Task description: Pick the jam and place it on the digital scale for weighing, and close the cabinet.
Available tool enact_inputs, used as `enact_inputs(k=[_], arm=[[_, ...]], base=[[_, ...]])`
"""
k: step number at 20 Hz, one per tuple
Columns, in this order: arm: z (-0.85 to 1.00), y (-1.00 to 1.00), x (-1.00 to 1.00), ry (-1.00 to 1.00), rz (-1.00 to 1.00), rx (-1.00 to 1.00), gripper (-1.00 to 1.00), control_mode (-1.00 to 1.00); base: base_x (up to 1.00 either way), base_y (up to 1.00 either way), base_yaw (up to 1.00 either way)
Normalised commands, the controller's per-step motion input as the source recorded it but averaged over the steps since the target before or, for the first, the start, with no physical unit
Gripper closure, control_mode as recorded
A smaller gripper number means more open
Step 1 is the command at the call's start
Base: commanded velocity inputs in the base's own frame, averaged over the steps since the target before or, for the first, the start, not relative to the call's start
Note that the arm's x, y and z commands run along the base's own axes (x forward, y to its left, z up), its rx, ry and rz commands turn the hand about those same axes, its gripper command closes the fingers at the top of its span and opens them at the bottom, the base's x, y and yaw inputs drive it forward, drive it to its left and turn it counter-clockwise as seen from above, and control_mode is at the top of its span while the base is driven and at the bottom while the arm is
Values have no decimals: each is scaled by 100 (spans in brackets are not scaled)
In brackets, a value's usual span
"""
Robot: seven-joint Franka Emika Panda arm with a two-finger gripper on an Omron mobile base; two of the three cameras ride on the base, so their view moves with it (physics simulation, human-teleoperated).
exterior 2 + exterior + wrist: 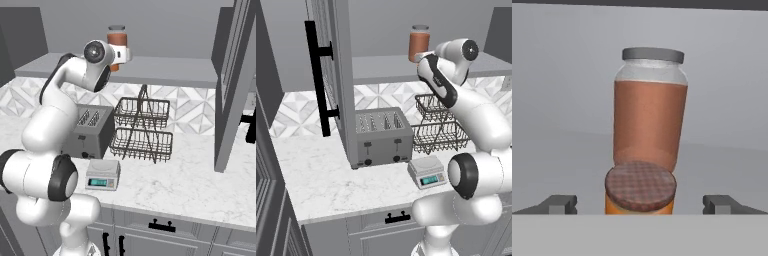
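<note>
I see the end effector (640, 204) released, its fingers (559, 204) spread wide to either side of the jam (640, 192), not touching it. Directly beyond the jam stands a taller jar (650, 107) on the cabinet (331, 75) shelf (386, 67). Well below the end effector, the scale (427, 171) sits on the table (326, 185) beside the toaster (382, 136). The cabinet door stands open.

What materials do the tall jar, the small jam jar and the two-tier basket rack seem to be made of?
Tall jar: likely clear glass, reddish-brown filling showing through, matte grey lid, maybe metal. Jam: orange body, glass or plastic, hard to tell; brownish lid with a woven, checkered pattern. Basket rack: thin dark metal wire, seemingly, since the wall tiles show through its mesh.
</note>
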Motion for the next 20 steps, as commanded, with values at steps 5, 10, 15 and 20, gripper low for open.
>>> enact_inputs(k=[5, 10, 15, 20], arm=[[-20, 0, 9, 0, 0, 0, -100, -100], [-18, 0, 20, 0, 0, 0, -100, -100], [-5, 0, 17, 0, 0, 0, 100, -100], [0, 0, 1, 0, 2, 0, 100, -100]], base=[[0, 0, 0], [0, 0, 0], [0, 0, 0], [0, 0, 0]])
